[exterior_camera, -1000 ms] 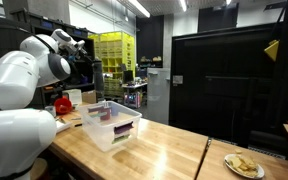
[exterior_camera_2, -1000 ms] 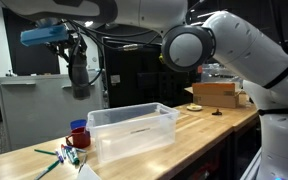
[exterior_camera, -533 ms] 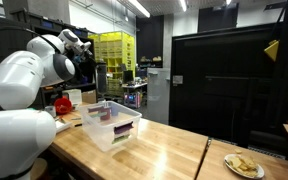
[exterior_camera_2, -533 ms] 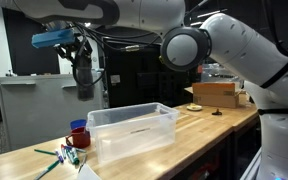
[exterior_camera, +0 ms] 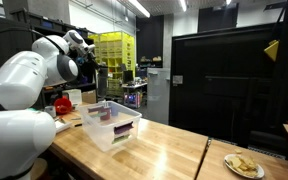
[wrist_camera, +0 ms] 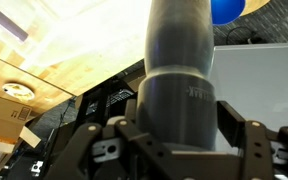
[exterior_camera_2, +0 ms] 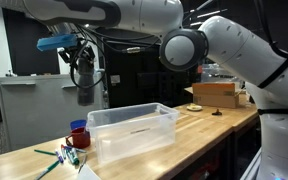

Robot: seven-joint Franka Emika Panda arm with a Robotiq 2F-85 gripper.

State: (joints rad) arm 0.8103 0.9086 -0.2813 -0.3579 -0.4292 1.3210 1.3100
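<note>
1. My claw pinches a grey cylinder. In the wrist view its fingers press on either side of the cylinder's lower end.
2. In an exterior view the cylinder hangs upright from the claw, high in the air and well above the table.
3. Since a second ago, the claw and cylinder have drifted a little lower and a little toward the bin in that view.
4. The clear bin sits on the table, below the cylinder and to one side of it. It has not moved.
5. A red cup stands just beside the bin, with pens near it, both unchanged.
</note>
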